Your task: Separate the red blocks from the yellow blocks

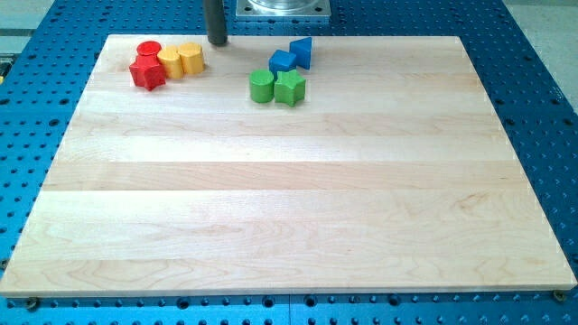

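Observation:
A red round block (148, 50) and a red star-shaped block (147, 73) sit at the board's top left. Touching them on the right are a yellow block (171, 62) and a yellow hexagonal block (191, 57). All these form one tight cluster. My tip (217, 41) rests at the board's top edge, just right of the yellow hexagonal block, a small gap apart from it.
Two blue blocks (283, 61) (302, 51) and two green blocks, a cylinder (262, 86) and a star shape (290, 88), cluster right of my tip near the top. The wooden board (289, 199) lies on a blue perforated table. A metal base (281, 8) stands at the view's top.

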Controlling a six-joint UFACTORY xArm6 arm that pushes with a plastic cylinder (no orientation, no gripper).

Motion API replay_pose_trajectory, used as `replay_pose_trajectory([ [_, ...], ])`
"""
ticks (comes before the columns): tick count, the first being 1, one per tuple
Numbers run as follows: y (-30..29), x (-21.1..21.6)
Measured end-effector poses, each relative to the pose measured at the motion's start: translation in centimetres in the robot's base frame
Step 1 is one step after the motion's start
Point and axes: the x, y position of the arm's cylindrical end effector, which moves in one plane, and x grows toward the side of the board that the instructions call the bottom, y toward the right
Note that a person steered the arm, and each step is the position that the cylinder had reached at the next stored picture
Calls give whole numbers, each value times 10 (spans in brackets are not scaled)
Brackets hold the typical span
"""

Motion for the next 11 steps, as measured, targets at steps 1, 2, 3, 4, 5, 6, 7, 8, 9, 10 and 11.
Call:
replay_pose_trajectory([
  [1,-28,3],
  [2,-39,0],
  [3,-59,10],
  [4,-76,13],
  [5,-85,36],
  [6,-90,85],
  [7,-85,103],
  [8,-73,179],
  [9,-47,248],
  [10,1,324],
  [11,-27,342],
])
